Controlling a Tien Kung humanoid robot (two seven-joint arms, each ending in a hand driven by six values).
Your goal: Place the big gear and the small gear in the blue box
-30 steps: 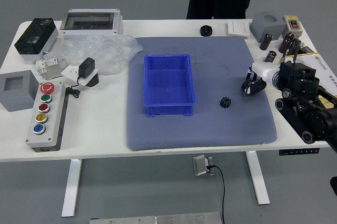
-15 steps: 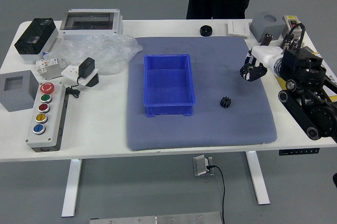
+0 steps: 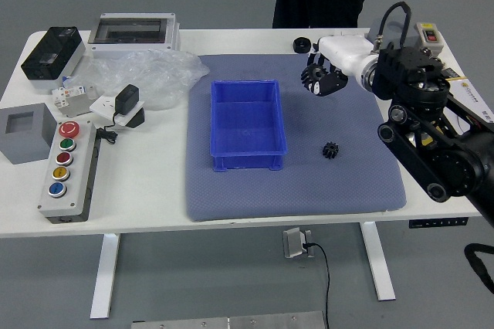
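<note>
Gear of big size and black colour [image 3: 311,79] is grasped by the white-and-black right robot hand [image 3: 321,76], raised above the blue-grey mat [image 3: 293,191], upper right of centre; open blue plastic box [image 3: 248,163] sits at centre; small black toothed gear [image 3: 330,150] lies right of centre, on the mat

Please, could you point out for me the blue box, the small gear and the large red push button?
Blue box [image 3: 248,122]: head view, bare inside floor.
Small gear [image 3: 330,150]: head view, middle of its dark body.
Large red push button [image 3: 69,129]: head view, top of its cap.
</note>
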